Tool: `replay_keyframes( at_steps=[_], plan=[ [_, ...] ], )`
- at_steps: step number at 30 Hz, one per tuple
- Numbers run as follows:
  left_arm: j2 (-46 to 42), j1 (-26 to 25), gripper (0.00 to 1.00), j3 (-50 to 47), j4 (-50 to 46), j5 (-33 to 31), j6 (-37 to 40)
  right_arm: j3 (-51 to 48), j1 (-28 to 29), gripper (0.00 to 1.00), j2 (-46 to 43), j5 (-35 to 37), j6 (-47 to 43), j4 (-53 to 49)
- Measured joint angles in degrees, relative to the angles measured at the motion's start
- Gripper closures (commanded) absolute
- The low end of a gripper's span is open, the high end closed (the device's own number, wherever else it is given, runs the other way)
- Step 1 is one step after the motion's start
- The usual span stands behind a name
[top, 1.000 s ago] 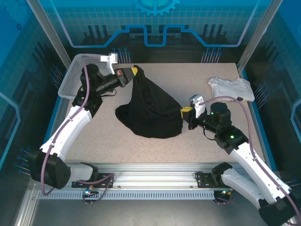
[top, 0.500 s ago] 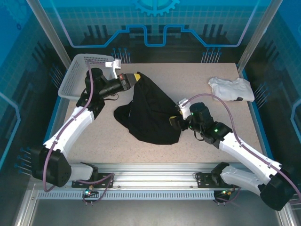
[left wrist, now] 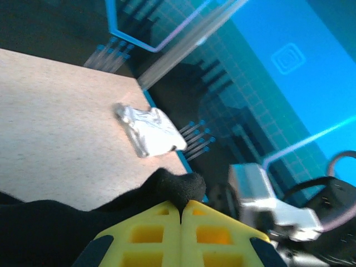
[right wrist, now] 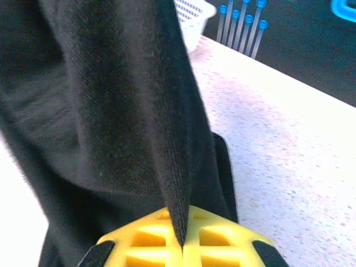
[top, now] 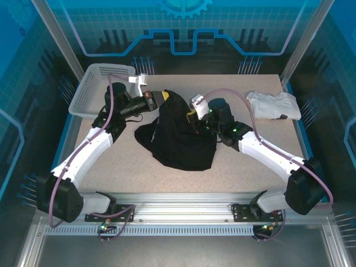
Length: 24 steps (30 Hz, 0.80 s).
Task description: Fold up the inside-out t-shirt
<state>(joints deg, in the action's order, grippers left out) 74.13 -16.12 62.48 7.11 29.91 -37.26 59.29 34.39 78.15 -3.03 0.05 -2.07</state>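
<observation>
Top external view: the t-shirt lies bunched mid-table, its far part lifted. The right gripper is clamped on a fold at its right side, and just beyond, the left gripper pinches its top edge. A white garment lies by the far right corner, a basket at the far left.

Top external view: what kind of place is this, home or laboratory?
Probably a robot test cell: a speckled beige table walled by blue translucent panels, with two white robot arms bolted to a metal rail, holding a black cloth t-shirt.
</observation>
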Motion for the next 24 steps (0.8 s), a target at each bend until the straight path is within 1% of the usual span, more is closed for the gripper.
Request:
replay_keyframes(
  at_steps=[2,4,5,7,10,12,14,16,17,19,21,24],
  plan=[
    [-1.0,0.3,1.00,0.0,-2.8,-4.2,2.1,-0.1,-2.1,1.00,-2.3,-6.4,0.1,-1.4],
    [-1.6,0.5,1.00,0.0,-5.0,-8.5,4.7,0.1,-5.8,1.00,-5.5,-14.0,1.0,-2.6],
    [-1.7,0.5,0.98,0.0,-5.7,-9.7,5.8,0.4,-7.3,1.00,-6.6,-16.7,1.4,-3.0],
    [-1.4,0.3,0.94,0.0,-7.1,-11.0,7.7,1.7,-10.4,1.00,-8.1,-23.1,3.0,-3.5],
    [-0.2,-0.3,0.88,-0.2,-7.6,-11.3,9.9,3.6,-11.6,1.00,-7.9,-29.2,5.0,-3.8],
    [0.4,-0.5,0.82,-0.7,-8.0,-11.9,11.1,4.3,-11.7,1.00,-6.7,-32.0,5.9,-4.6],
    [0.5,-0.7,0.74,-1.6,-8.9,-13.6,12.7,4.9,-12.0,1.00,-5.0,-34.1,6.6,-5.5],
    [0.4,-1.0,0.62,-2.6,-10.4,-15.9,14.5,5.4,-12.7,1.00,-3.2,-35.6,7.3,-6.1],
    [0.3,-1.4,0.59,-3.1,-11.1,-16.9,15.2,5.5,-12.9,1.00,-2.5,-36.1,7.5,-6.3],
    [-0.6,-2.6,0.55,-4.6,-13.2,-19.7,16.9,5.7,-13.1,1.00,-1.2,-37.0,8.1,-6.9],
    [-2.1,-4.0,0.54,-6.0,-15.0,-21.4,18.0,5.8,-13.1,1.00,-0.4,-37.6,8.5,-7.1],
    [-5.7,-7.1,0.54,-8.8,-15.9,-21.7,19.3,6.1,-13.1,1.00,0.2,-38.0,9.0,-7.4]
  ],
)
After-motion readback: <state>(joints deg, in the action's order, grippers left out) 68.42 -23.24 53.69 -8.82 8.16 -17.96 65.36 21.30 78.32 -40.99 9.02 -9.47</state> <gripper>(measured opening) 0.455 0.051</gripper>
